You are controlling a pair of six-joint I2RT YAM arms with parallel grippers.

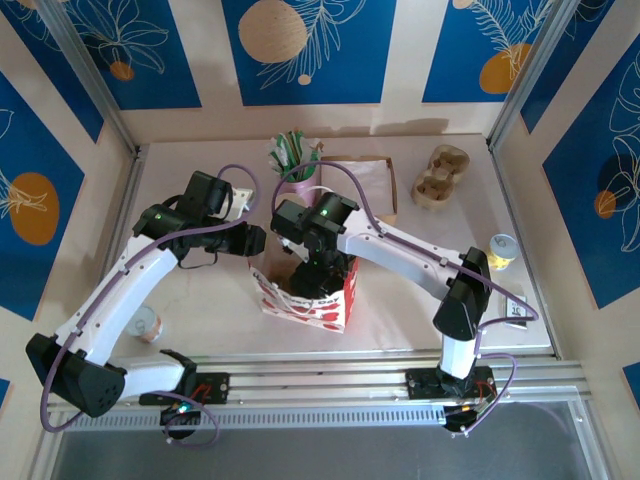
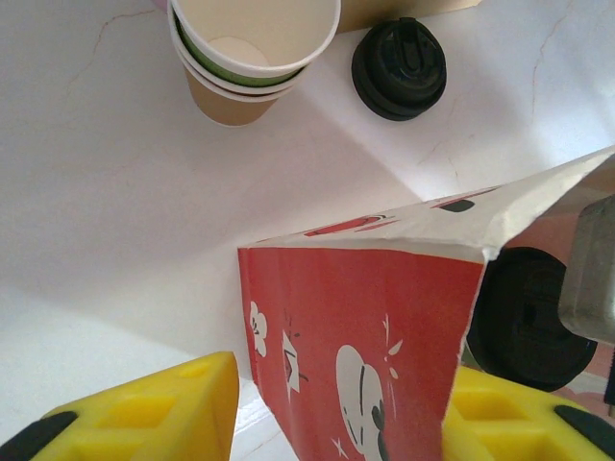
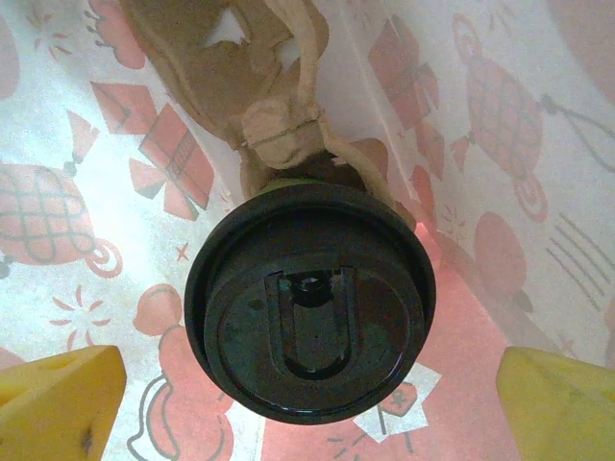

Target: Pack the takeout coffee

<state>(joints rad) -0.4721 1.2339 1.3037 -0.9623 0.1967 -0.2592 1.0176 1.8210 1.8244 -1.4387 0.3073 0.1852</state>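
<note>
Pinkish-white worktop carries a red-and-white paper bag standing open at its middle, and everything else sits around that bag.

The right arm reaches down into the bag's mouth. From inside the bag, the right pincer has its yellow fingers spread wide, one to each side of the takeout coffee and touching neither side of it. The coffee stands upright on the bag's floor, black lid up, with a sliver of green cup showing at the lid's far edge. A tan moulded-pulp cup holder lies in the bag just beside it.

The left pincer is at the bag's left wall. Its fingers stand partway apart with the red wall between them; whether they actually press on it I cannot tell.

Beyond the bag's far side stands a stack of lidless paper cups, tan outside and cream within. Just beside the stack lies a loose black lid.
</note>
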